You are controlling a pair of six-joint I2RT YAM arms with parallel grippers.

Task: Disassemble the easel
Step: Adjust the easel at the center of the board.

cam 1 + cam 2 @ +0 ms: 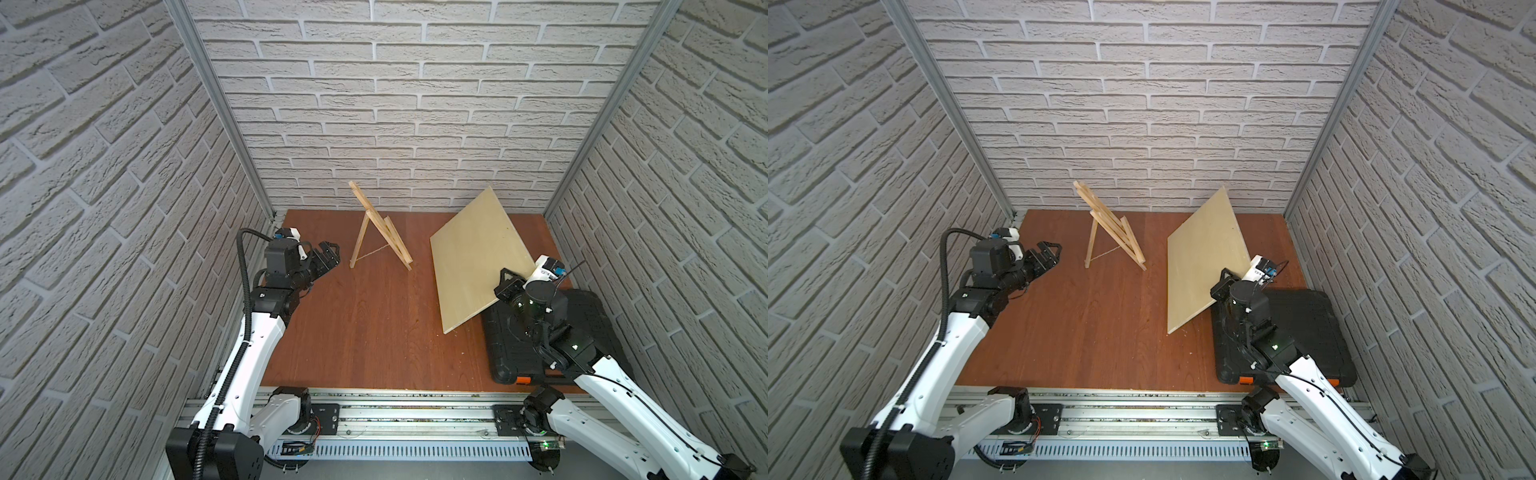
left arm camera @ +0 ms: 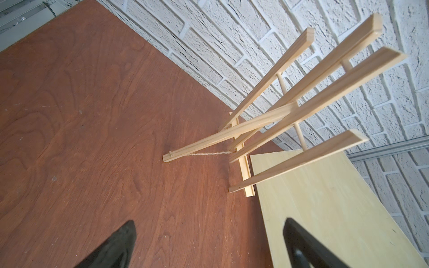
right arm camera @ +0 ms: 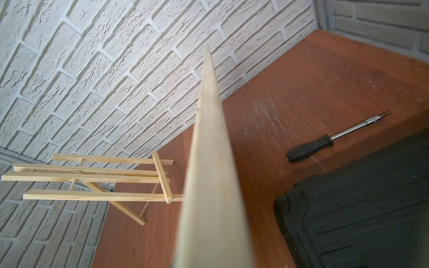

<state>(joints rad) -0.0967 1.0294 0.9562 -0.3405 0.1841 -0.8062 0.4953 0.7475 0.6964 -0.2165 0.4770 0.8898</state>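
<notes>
On the red-brown wooden counter [image 1: 374, 332], the right claw [image 1: 503, 286] is clamping the large pale plywood board [image 1: 473, 257], tilted at three o'clock. The small slatted wooden easel [image 1: 380, 228] is standing at twelve. Next, likely, the spread left claw [image 1: 332, 255] should be reaching for it.

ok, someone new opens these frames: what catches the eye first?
First, the big pale board, tilted up over the right of the table, with the right gripper clamped on its edge, jaws shut. Next, the small easel standing upright mid-table near the back wall, untouched. The left gripper points at it from the left, jaws wide open.
</notes>
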